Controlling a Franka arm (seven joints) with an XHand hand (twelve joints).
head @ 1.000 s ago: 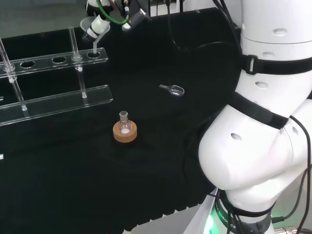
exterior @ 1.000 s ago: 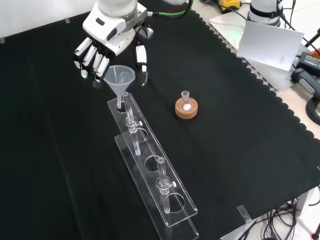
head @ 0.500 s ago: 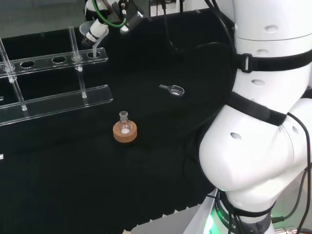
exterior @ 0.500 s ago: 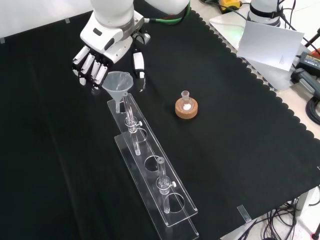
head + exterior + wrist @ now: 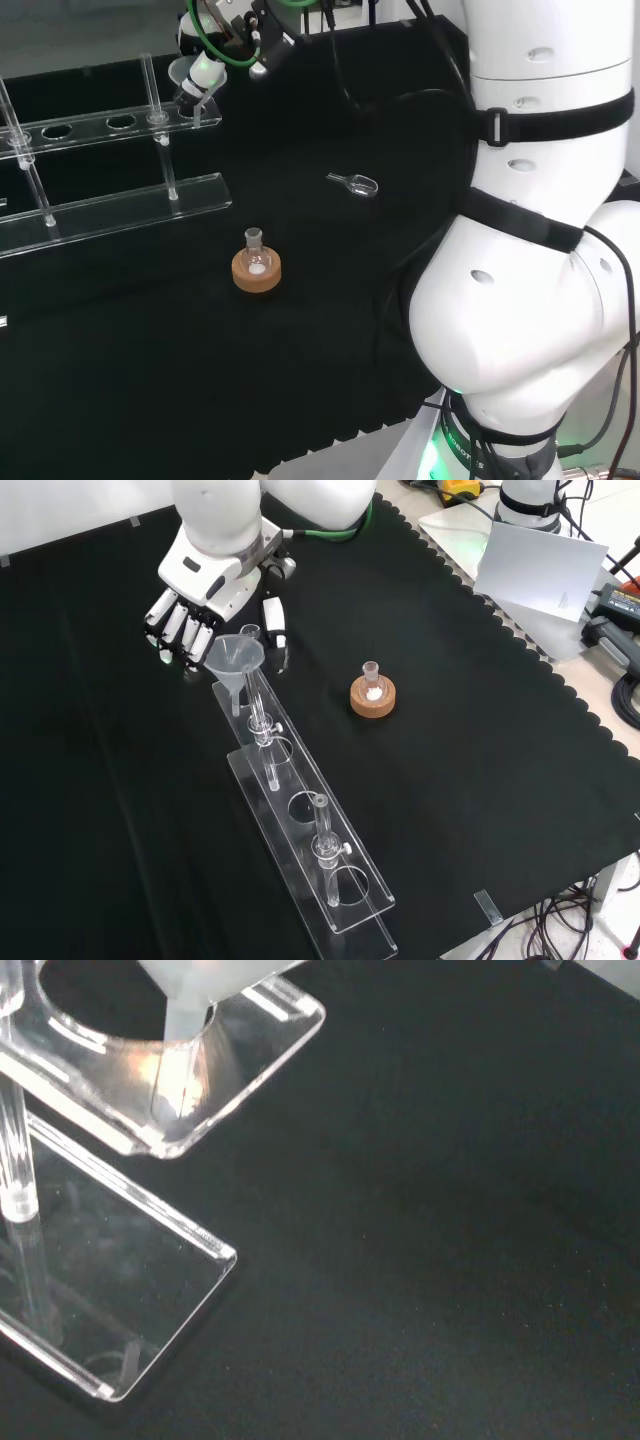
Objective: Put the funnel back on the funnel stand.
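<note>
The clear funnel (image 5: 235, 658) stands at the far end of the clear acrylic funnel stand (image 5: 300, 810). Its stem reaches down through the end hole of the stand's top shelf. My hand (image 5: 205, 570) is right behind it, with fingers on one side of the rim and the thumb on the other, curled round the funnel. In the head view the funnel (image 5: 186, 72) sits over the right end of the stand (image 5: 120, 125), under the hand (image 5: 225, 20). The wrist view has the funnel's stem (image 5: 187, 1020) passing into the shelf (image 5: 250, 1040), above the base plate.
A small flask on a cork ring (image 5: 372, 693) stands to the right of the stand in the front view. A clear scoop (image 5: 355, 184) lies on the cloth in the head view. Upright clear posts (image 5: 262, 715) rise from the stand. A white sheet (image 5: 530, 560) lies beyond the cloth's edge.
The hand has come down and slightly towards the stand with the funnel. The stem, earlier just above the end hole, now reaches through it.
</note>
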